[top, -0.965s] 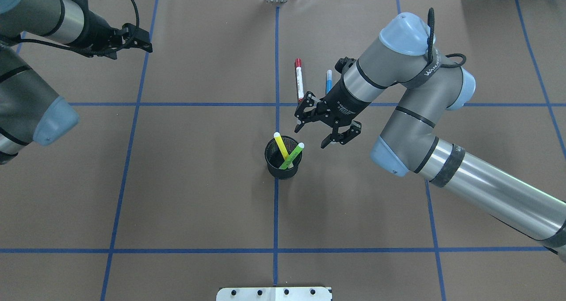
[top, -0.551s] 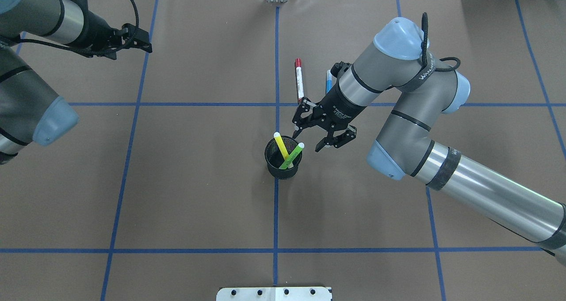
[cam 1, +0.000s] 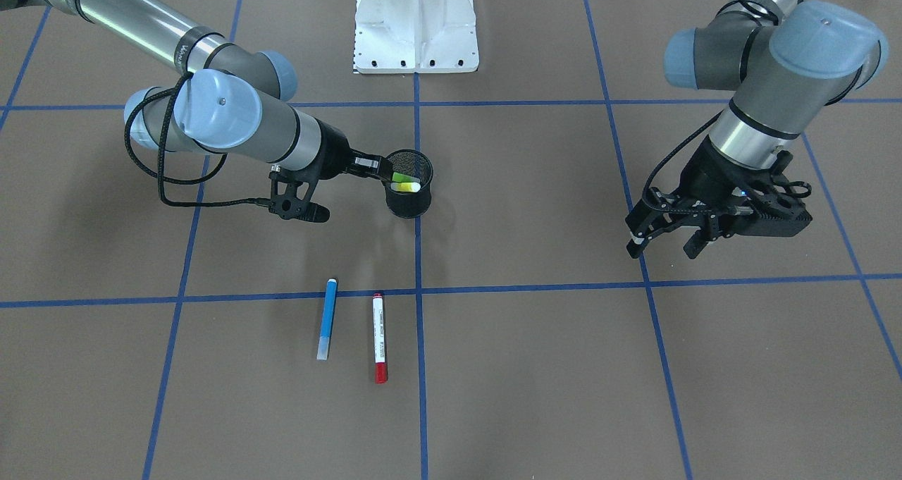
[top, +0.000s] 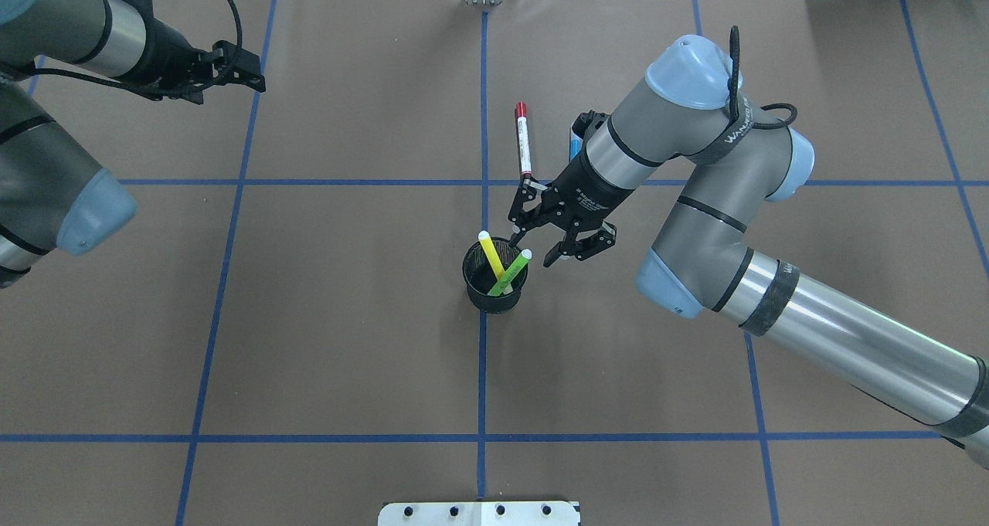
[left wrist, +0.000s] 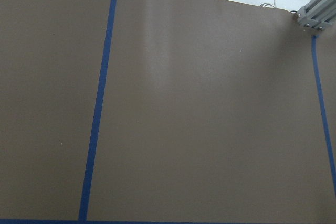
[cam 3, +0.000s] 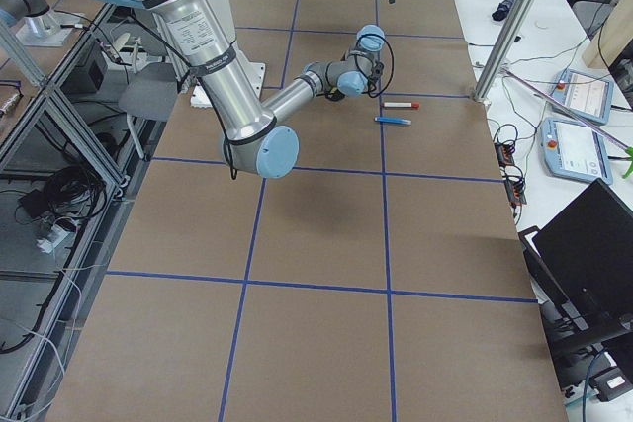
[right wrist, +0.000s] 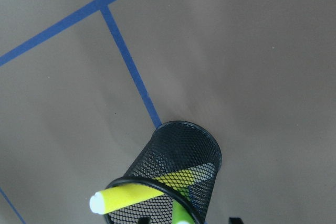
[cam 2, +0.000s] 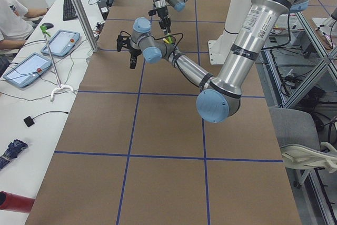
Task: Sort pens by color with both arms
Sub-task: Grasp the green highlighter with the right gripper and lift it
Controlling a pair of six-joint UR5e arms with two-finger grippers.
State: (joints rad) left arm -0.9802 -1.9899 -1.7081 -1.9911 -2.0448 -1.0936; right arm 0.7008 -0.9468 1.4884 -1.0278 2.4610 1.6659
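R gripper (top: 533, 250), jaws open, at mesh cup (top: 494, 300) rim mid-frame, aimed at leaning lime-green pen (top: 513, 272), prob. next pick. Yellow pen (top: 490, 252) shares the cup. Blue pen (cam 1: 327, 318) and white pen (cam 1: 379, 337) lie side by side lower centre in front view, apparently already sorted out. L gripper (cam 1: 664, 244) open and empty, right edge.

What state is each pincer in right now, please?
Left pincer: open, holding nothing.
Right pincer: open, holding nothing, poised by the mesh cup.

Tbl (cam 1: 564, 367): mesh cup (cam 1: 409, 201), blue pen (cam 1: 327, 319), red-cap pen (cam 1: 379, 339)
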